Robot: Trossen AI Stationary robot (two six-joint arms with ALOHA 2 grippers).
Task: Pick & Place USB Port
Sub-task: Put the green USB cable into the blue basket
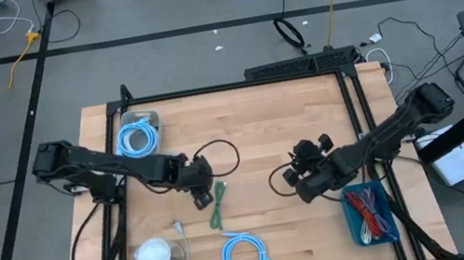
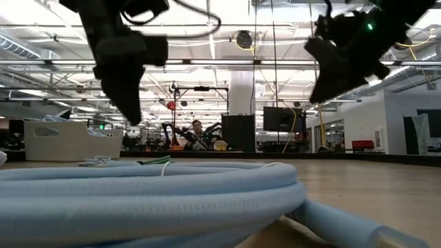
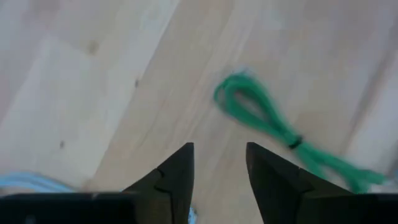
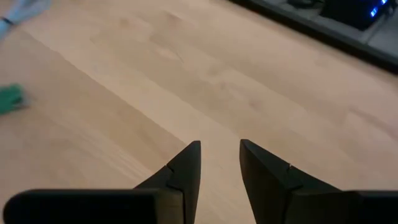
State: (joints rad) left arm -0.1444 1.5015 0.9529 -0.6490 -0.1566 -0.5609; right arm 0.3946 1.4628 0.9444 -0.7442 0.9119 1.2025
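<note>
Left claw point(image 1: 205, 198): parted, empty, poised just beside the green cable bundle point(image 1: 217, 205) on the wooden surface point(image 1: 250, 127). Right claw point(image 1: 303, 189): parted, empty, well apart from the bundle. Progress: cable ungrasped; pick and placement both outstanding.

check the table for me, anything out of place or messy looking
Nothing looks spilled or damaged. Cables are sorted: a blue coil in the left bin, red wires in the right bin. Loose on the wood lie a green cable bundle, a blue cable coil and a white cable bundle. Both the left gripper and the right gripper are open and empty.
</note>
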